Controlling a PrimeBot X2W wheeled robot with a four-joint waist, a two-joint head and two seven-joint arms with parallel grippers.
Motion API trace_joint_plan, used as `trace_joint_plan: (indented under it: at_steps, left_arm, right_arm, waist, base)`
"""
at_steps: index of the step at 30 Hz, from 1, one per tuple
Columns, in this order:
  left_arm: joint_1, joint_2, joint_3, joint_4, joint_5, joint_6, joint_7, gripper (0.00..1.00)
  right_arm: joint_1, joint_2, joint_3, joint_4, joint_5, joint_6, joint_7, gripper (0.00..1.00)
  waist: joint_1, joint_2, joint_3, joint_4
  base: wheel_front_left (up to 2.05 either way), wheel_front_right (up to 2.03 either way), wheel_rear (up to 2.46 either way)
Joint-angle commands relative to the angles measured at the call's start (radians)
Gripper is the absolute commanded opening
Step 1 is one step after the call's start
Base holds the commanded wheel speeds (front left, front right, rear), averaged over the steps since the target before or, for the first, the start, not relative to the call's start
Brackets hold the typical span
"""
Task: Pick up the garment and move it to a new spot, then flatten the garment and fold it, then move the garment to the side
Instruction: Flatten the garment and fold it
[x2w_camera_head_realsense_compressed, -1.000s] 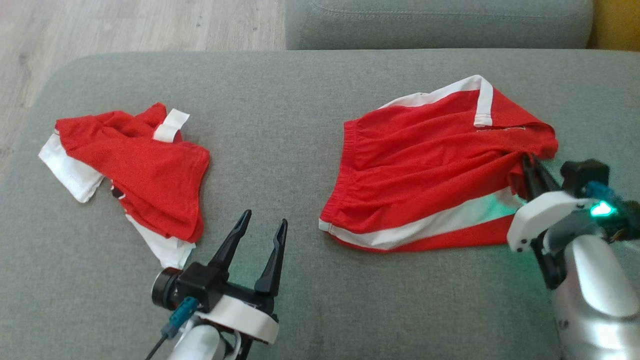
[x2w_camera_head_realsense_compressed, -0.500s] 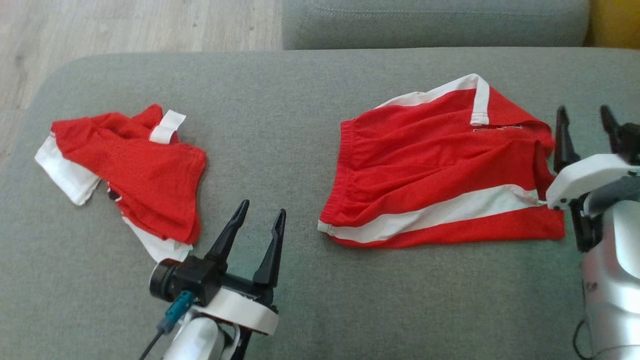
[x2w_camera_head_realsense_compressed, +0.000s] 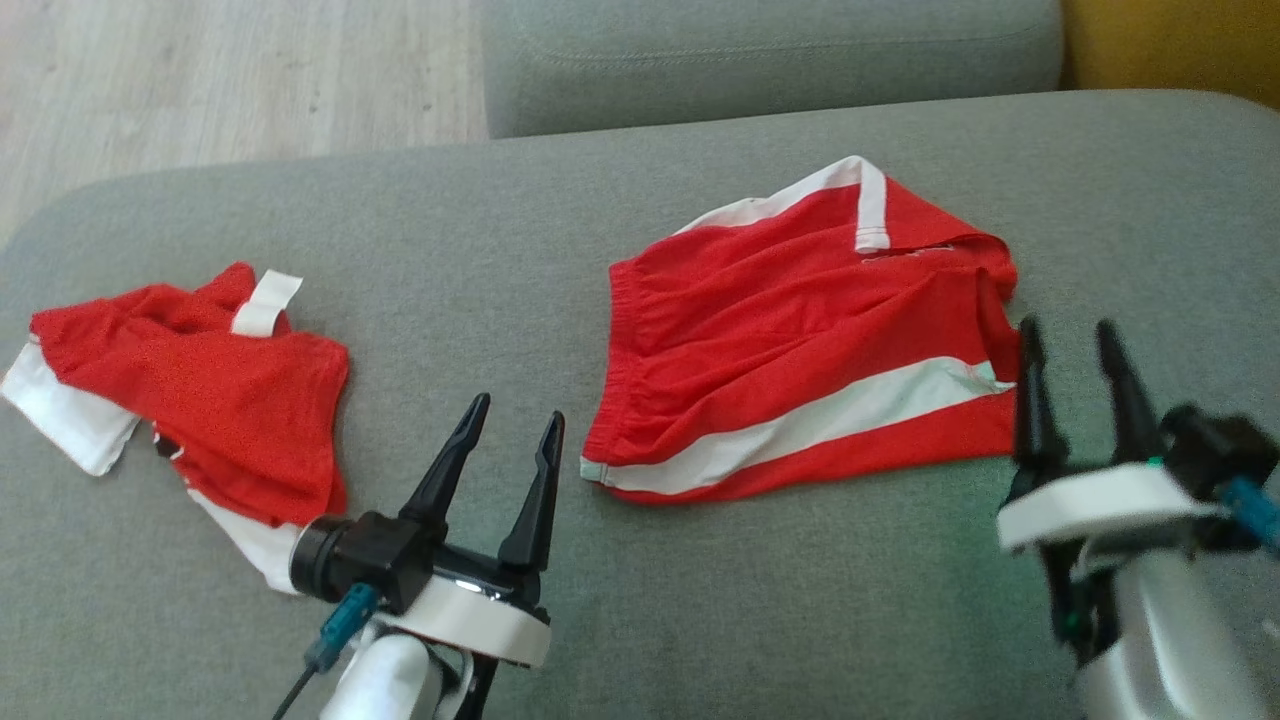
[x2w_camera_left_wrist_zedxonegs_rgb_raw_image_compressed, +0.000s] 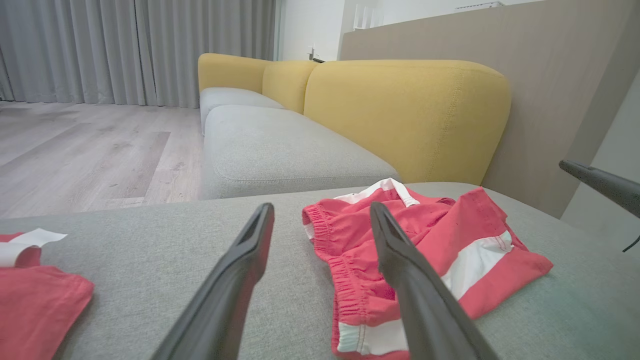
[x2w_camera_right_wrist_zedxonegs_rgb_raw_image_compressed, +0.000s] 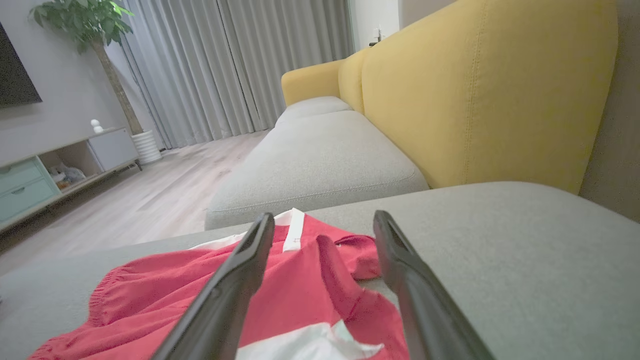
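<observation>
Grey sofa (x2w_camera_head_realsense_compressed: 700, 600) bears red shorts (x2w_camera_head_realsense_compressed: 800, 340) (print unreadable); left tool (x2w_camera_head_realsense_compressed: 518, 410) and right tool (x2w_camera_head_realsense_compressed: 1067, 328) gape empty.

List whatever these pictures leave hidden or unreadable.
Head view: right end effector blurred, outline smeared.
Head view: marking on the shorts too small to read.
Left wrist view: crumpled garment cut off by the left edge.
Left wrist view: a finger of the left end effector covers part of the shorts.
</observation>
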Motion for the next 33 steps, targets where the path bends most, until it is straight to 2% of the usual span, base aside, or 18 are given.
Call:
trace_joint_plan:
  at_steps: [1,8,19,33]
  left_arm:
    - [-0.012,-0.001,0.043,-0.028,0.006,-0.001,-0.01,1.0]
    - [0.007,-0.013,0.053,-0.011,0.006,-0.01,-0.01,1.0]
    - [-0.014,-0.013,0.019,0.066,0.013,-0.029,-0.009,1.0]
    - [-0.13,0.029,-0.069,0.225,-0.019,-0.04,0.104,1.0]
  right_arm:
    - [0.008,0.005,0.052,-0.043,0.036,-0.001,-0.013,1.0]
    - [0.107,0.006,0.103,-0.049,0.089,-0.001,-0.027,1.0]
    - [0.102,0.006,0.101,-0.076,0.098,-0.001,-0.035,1.0]
    - [0.078,0.006,0.129,-0.08,0.104,-0.001,-0.037,1.0]
  waist:
    - [0.0,-0.0001,-0.01,-0.011]
    - [0.0,-0.0001,-0.031,-0.03]
    - [0.0,-0.0001,-0.003,-0.052]
    - [0.0,-0.0001,0.054,-0.093]
  base:
    - [0.0,0.0,0.0]
    - [0.0,0.0,0.0]
    - [0.0,0.0,0.0]
    - [0.0,0.0,0.0]
